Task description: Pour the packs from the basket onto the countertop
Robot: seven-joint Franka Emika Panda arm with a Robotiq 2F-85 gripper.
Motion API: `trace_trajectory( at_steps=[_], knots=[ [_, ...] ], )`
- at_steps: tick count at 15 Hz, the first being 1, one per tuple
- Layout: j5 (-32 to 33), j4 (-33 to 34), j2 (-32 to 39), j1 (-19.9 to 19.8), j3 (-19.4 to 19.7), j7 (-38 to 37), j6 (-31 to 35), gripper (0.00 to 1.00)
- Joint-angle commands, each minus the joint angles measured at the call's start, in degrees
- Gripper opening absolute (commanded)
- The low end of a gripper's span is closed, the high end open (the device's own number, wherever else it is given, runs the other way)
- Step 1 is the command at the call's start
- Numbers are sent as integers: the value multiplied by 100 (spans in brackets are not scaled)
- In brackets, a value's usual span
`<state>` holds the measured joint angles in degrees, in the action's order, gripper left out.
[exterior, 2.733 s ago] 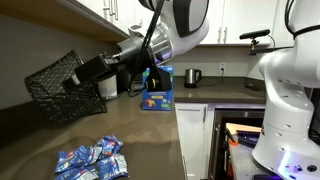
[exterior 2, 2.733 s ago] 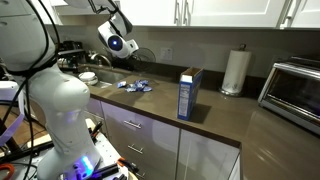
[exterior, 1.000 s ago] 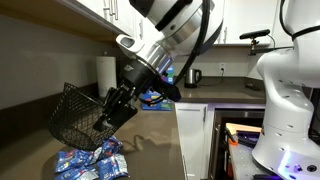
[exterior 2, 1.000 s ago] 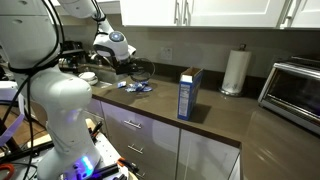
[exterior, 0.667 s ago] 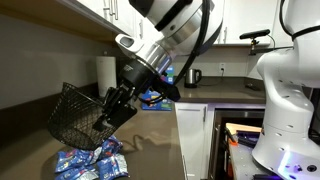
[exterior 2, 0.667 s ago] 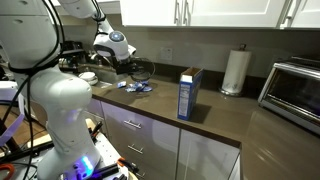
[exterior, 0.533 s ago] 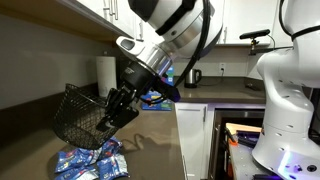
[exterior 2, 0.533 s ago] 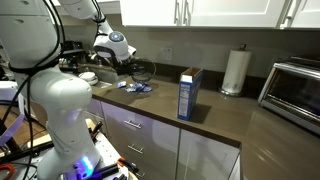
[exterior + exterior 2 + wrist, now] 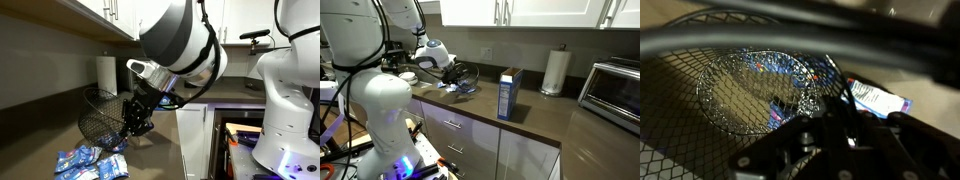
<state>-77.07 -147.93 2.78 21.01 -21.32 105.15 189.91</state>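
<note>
The black wire-mesh basket [image 9: 103, 118] hangs low over the countertop [image 9: 155, 160], clearly tilted, with its mouth slanting up and to the side. My gripper [image 9: 132, 124] is shut on its rim. Several shiny blue packs [image 9: 90, 163] lie in a pile on the countertop under and beside the basket. In an exterior view the basket [image 9: 457, 74] sits over the packs [image 9: 461, 89]. The wrist view looks into the basket [image 9: 730, 90], which looks empty; blue packs show through its mesh bottom, and one pack [image 9: 880, 97] lies beside it. The jaws [image 9: 830, 120] clamp the rim.
A tall blue-and-green box [image 9: 508, 93] stands on the counter, with a paper towel roll [image 9: 554, 71] and a toaster oven [image 9: 615, 88] further along. A kettle [image 9: 193, 76] stands at the back. A closed white cabinet edge [image 9: 195, 140] borders the counter.
The arm has swung the basket round, still clearly tilted, and lowered it toward the packs. The packs have stayed on the counter.
</note>
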Motion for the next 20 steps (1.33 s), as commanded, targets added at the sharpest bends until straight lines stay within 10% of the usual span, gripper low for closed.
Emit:
trace_trajectory(
  at_steps=[1,3,13,20],
  knots=[
    [1497,-508,100,-26,143,-882,230,3],
    [2510,-721,32,-101,287,-1419,271,3],
    [1327,-740,227,539,792,-255,430,3],
    [1785,-508,-3,225,763,-418,321,3]
  ],
)
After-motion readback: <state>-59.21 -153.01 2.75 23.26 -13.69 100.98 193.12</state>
